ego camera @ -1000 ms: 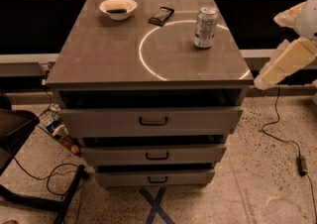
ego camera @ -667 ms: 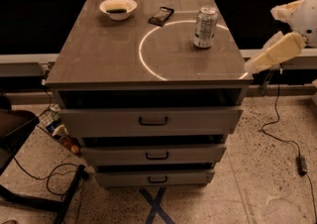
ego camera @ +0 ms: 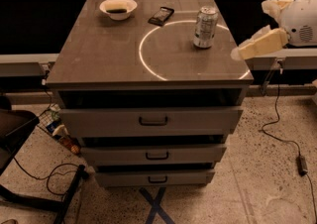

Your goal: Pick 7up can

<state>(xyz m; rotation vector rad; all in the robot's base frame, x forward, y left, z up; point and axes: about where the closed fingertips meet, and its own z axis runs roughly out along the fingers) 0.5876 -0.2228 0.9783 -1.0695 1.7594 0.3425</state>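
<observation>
1. In the camera view, the 7up can (ego camera: 205,27) stands on the grey counter (ego camera: 99,54). It is in the upper right part of the frame, inside a thin white ring (ego camera: 140,52) marked on the top.
2. The claw (ego camera: 242,49) hangs in the air at the right side of the frame, right at the counter's right edge. It holds nothing. It is spread wide open.
3. The can is to the left of the claw and a bit higher in the frame. They are near but not touching, and nothing sits between them.
4. The claw's tip points left and a little down in the frame, just under the can's spot.
5. The can stands straight up, so its long line runs up and down. Its shiny top faces up.
6. I think the claw must go left and a bit up in the frame to reach the can's side.
7. The white bowl (ego camera: 118,7) and a dark flat thing (ego camera: 161,16) lie farther left, well apart from the claw.
</observation>
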